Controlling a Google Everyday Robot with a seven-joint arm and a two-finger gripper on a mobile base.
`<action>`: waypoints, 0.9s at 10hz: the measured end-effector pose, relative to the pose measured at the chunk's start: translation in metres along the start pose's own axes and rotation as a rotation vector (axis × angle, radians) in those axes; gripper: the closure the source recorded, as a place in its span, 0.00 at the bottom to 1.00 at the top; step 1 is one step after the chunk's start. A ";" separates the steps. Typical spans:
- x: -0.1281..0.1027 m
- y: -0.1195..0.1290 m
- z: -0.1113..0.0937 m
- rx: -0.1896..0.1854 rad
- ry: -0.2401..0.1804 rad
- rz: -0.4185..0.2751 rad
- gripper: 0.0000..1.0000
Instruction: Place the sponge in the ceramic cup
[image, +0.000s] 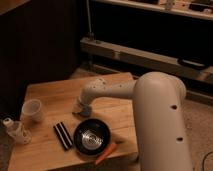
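Gripper down mid-frame on the table, right at the sponge; can't tell if clamped or not. Cup well off at left, bowl just below sponge.

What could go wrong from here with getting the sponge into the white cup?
The gripper is low on the table at the sponge, mostly hiding it, so the grasp may be off-centre and slip. The ceramic cup stands near the table's edge beside a bottle; a clumsy drop might topple either.
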 end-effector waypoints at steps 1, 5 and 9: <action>0.000 0.000 0.000 0.000 0.000 0.000 0.90; 0.001 0.000 0.000 0.001 0.000 0.001 1.00; 0.001 0.000 -0.001 0.000 0.001 0.002 1.00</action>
